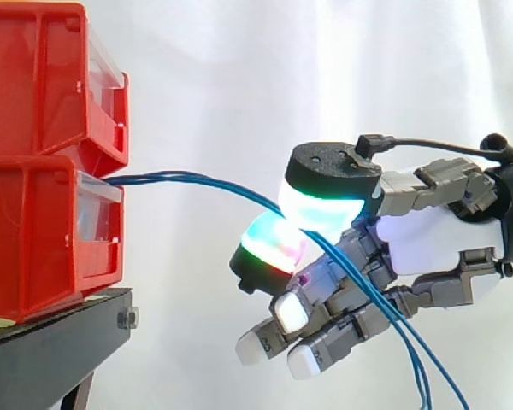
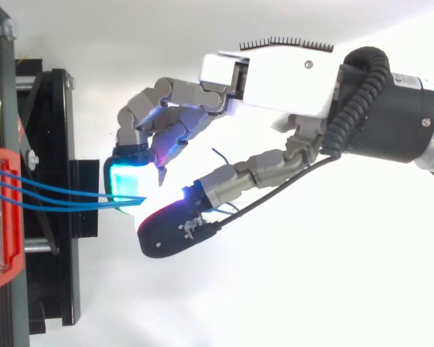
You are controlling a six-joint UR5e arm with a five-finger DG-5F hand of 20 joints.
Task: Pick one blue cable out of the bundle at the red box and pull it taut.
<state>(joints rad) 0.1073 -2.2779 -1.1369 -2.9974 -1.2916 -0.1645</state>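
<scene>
Blue cables (image 1: pixel 197 178) between robot hand (image 1: pixel 436 239) fingertips (image 1: pixel 321 209)

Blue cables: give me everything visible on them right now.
The blue cables are thin, smooth-jacketed strands; the top view shows three, fanned apart at the red bins. They leave the gap between the two stacked bins, run out in a shallow arc, not taut, and converge at the hand, where two glowing pads look pinched on them. Beyond the pinch they hang down past the frame's lower edge. How many strands are gripped cannot be told.
</scene>
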